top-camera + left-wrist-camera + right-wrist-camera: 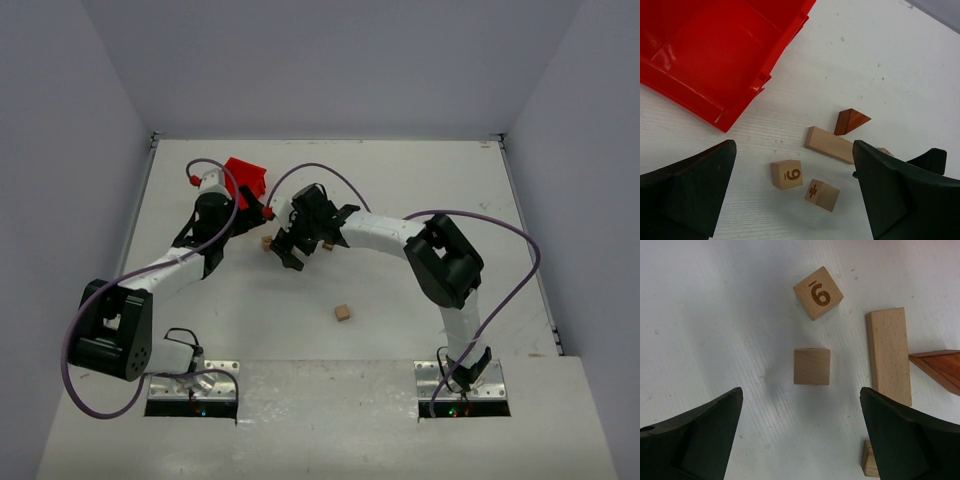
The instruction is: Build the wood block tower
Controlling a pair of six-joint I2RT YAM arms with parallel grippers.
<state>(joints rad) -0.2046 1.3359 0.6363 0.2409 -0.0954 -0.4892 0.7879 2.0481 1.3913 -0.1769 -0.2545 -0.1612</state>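
Several small wooden pieces lie loose on the white table, none stacked. In the left wrist view I see a pale cube marked 6 [786,174], a cube with a division sign [822,194], a pale slab [830,144] and the reddish-brown wedge [851,120]. The right wrist view shows the 6 cube [818,293], the second cube [812,366], the slab [888,356], the wedge [940,367] and a small piece [869,460]. My left gripper [795,200] is open and empty above the cubes. My right gripper [800,435] is open and empty, just short of the second cube.
The red plastic bin [715,55] lies right beside the pieces, at the back left [245,178]. One more pale cube [343,313] sits alone nearer the arm bases. Both grippers [252,222] [288,250] hover close together over the same cluster.
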